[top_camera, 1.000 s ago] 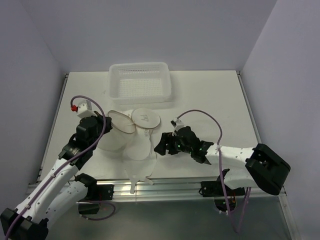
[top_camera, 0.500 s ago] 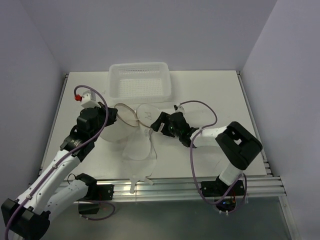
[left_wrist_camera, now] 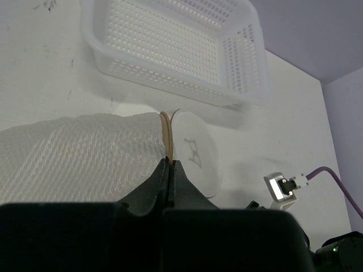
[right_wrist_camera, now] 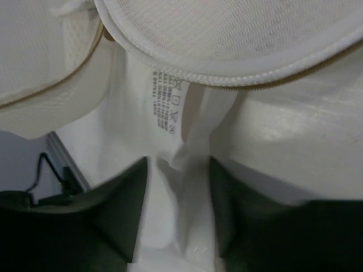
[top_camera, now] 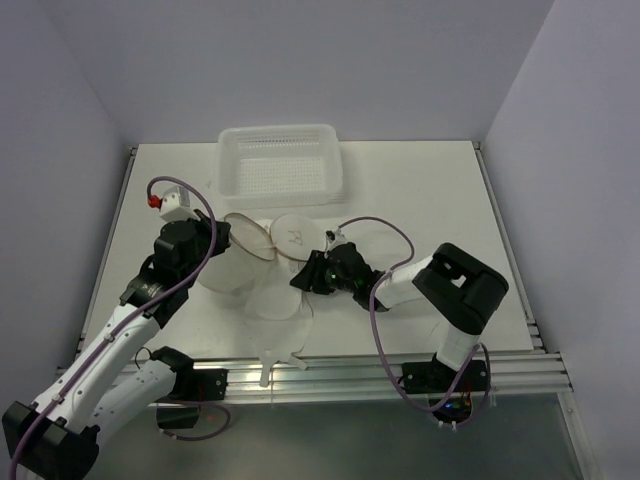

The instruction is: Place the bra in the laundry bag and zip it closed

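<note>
The laundry bag (top_camera: 295, 232) lies mid-table as two round mesh discs, one with a black bra drawing. My left gripper (top_camera: 212, 240) is shut on its tan zipper rim (left_wrist_camera: 165, 129), holding the discs spread apart. The bra (top_camera: 275, 300) is white fabric lying in front of and under the bag, with a strap trailing to the front edge. My right gripper (top_camera: 303, 277) is down at the bra just below the bag. In the right wrist view its jaws (right_wrist_camera: 178, 209) are closing around bunched bra fabric (right_wrist_camera: 170, 170) near the care label (right_wrist_camera: 167, 105), under a mesh disc (right_wrist_camera: 238, 34).
A white perforated basket (top_camera: 280, 165) stands at the back, just behind the bag, also in the left wrist view (left_wrist_camera: 170, 51). The right arm's purple cable (top_camera: 375, 225) loops over the table. A metal rail (top_camera: 350, 372) runs along the front edge.
My right gripper has swung left from the table's middle to the bra under the bag and its jaws have narrowed onto the fabric. The left gripper keeps its hold on the rim.
</note>
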Motion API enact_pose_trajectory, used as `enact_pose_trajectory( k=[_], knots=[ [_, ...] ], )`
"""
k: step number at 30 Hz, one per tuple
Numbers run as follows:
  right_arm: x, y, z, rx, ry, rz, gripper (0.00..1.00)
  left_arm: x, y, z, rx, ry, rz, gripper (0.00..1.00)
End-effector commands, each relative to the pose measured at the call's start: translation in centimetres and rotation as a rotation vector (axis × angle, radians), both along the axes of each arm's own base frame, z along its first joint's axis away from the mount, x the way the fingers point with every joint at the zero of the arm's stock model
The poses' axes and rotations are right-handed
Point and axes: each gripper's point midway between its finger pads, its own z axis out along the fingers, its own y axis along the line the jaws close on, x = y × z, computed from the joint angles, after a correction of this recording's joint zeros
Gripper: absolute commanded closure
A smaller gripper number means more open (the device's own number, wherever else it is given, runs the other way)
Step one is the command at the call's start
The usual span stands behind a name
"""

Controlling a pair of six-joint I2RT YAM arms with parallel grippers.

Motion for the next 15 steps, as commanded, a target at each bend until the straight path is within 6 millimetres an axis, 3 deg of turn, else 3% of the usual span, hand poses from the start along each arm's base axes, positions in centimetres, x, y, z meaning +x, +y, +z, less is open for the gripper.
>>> enact_pose_trajectory(
  k=[1, 2, 4, 7, 8, 10, 11, 14, 15],
  knots=[
    [1.7, 0.5, 1.1, 0.042, -0.027, -0.036, 0.64, 0.1, -0.5, 1.2, -0.035, -0.055, -0.020, 1.00],
    [1.9, -0.4, 1.0, 0.032, -0.030, -0.067, 0.82, 0.0, -0.7, 1.2, -0.038, -0.056, -0.035, 1.00],
    [3.0, -2.0, 2.5, 0.020, -0.078, -0.129, 0.87, 0.1, -0.9, 1.9, -0.046, -0.077, -0.044, 1.00],
    [3.3, -5.8, 2.1, -0.085, -0.082, -0.194, 0.98, 0.7, -1.8, 4.2, -0.072, -0.121, -0.079, 1.00],
    [2.9, -7.9, 0.7, -0.137, -0.045, -0.228, 1.00, 0.8, -2.1, 4.6, -0.079, -0.129, -0.088, 1.00],
    [3.3, -10.7, 0.9, -0.167, -0.059, -0.315, 1.00, 1.1, -2.8, 5.0, -0.096, -0.139, -0.114, 1.00],
    [3.3, -13.1, 0.3, -0.187, -0.036, -0.368, 1.00, 1.2, -3.1, 4.9, -0.102, -0.139, -0.123, 1.00],
    [2.9, -17.0, -1.2, -0.245, 0.004, -0.450, 1.00, 1.2, -3.9, 3.7, -0.116, -0.112, -0.156, 1.00],
    [3.6, -18.6, -0.2, -0.236, -0.019, -0.505, 1.00, 1.2, -4.0, 3.8, -0.125, -0.120, -0.161, 1.00]
  ],
)
